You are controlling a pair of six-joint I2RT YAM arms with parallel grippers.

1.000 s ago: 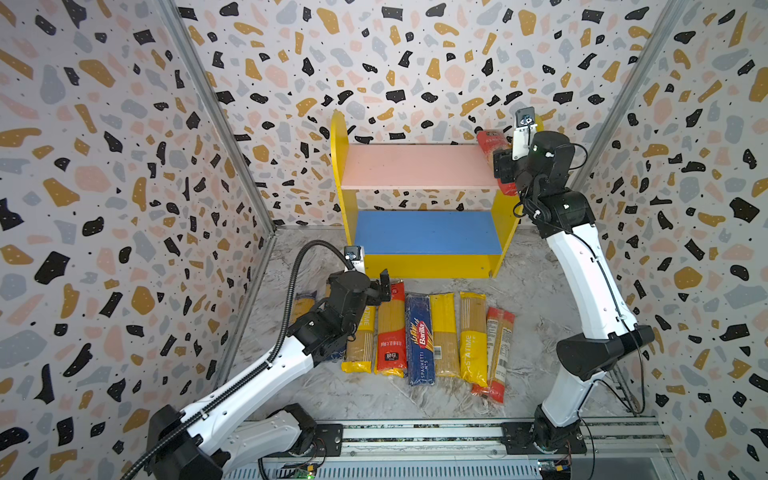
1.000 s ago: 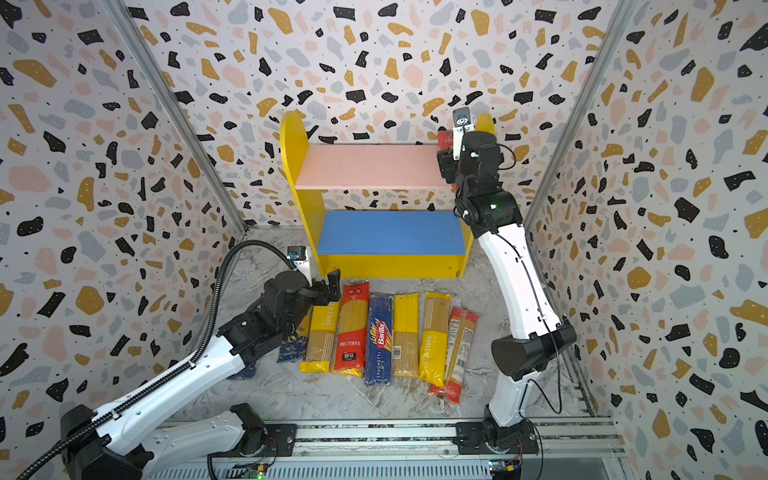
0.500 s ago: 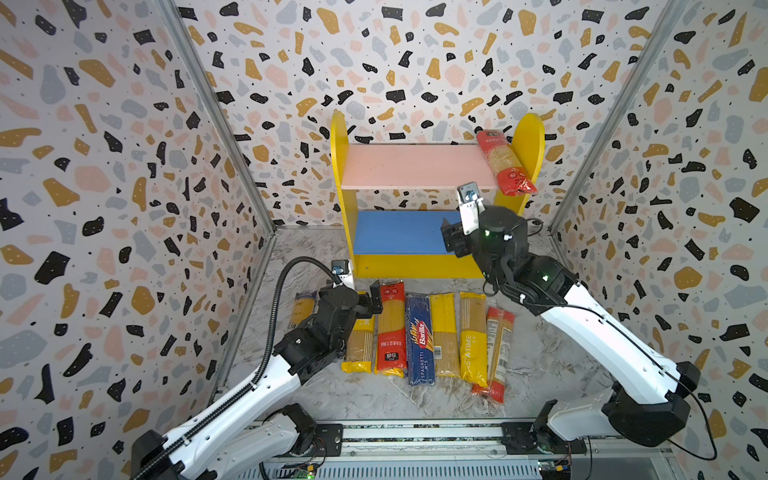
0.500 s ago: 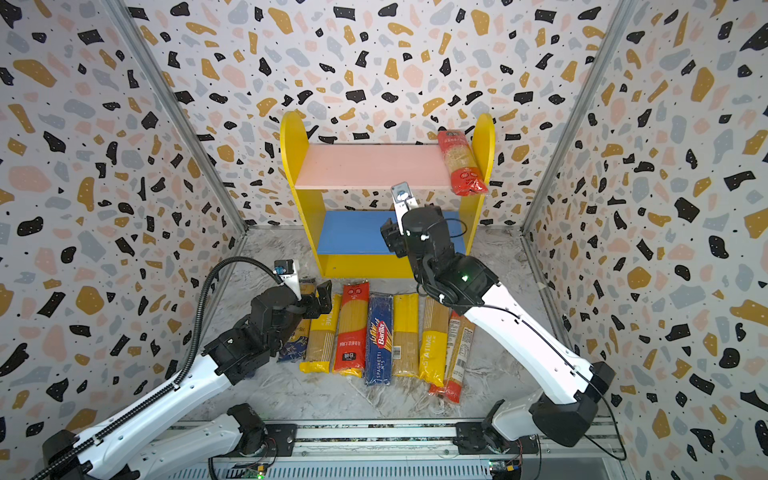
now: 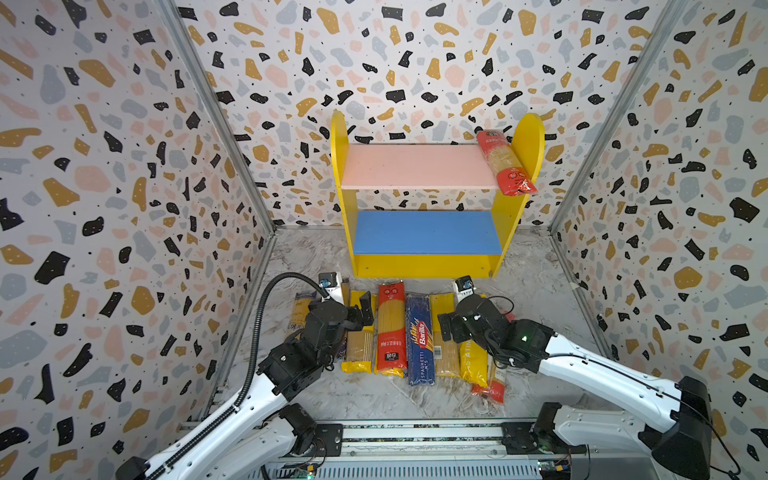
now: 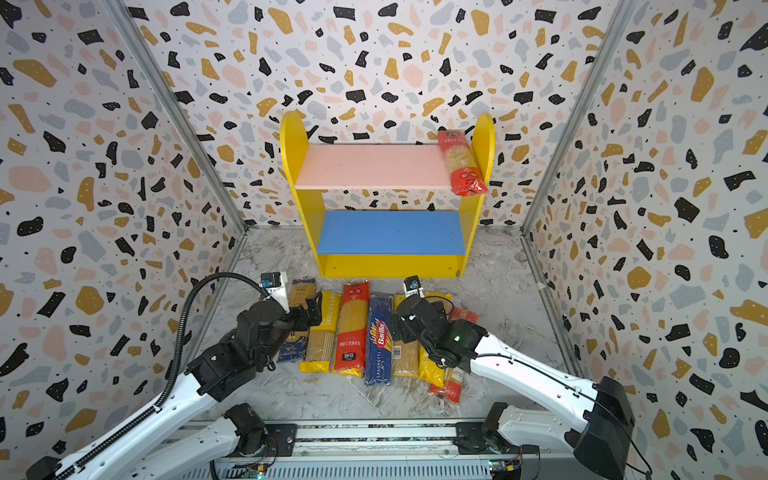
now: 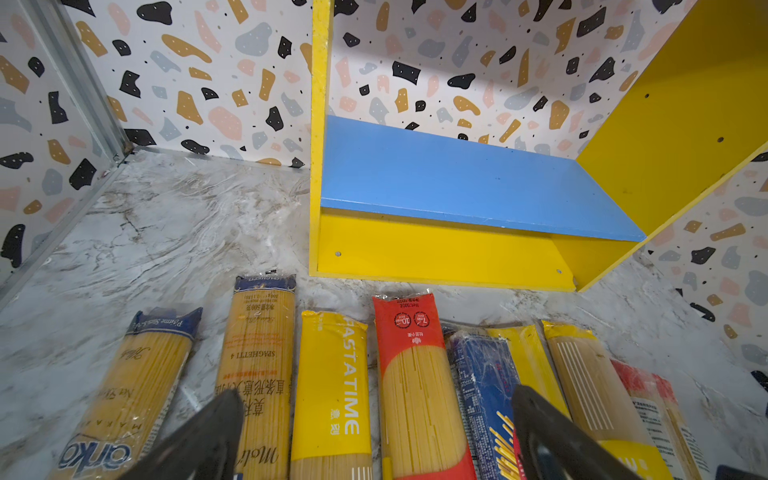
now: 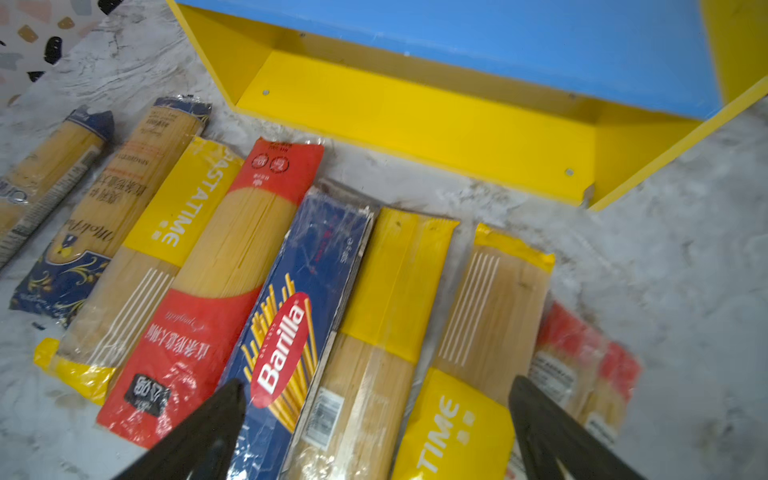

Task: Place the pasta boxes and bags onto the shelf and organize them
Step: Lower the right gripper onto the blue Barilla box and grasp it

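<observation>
My left tool (image 7: 374, 399) and right tool (image 8: 378, 384) hang released over pasta packets (image 5: 419, 336) on the table (image 5: 540, 291) before the shelf (image 5: 424, 266); a red packet (image 5: 503, 166) lies on its pink board (image 5: 415, 166).

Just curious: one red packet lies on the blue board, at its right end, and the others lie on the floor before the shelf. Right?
Not quite: the red packet lies on the pink board, not the blue board, as both top views show. The other packets do lie on the floor before the shelf.
</observation>
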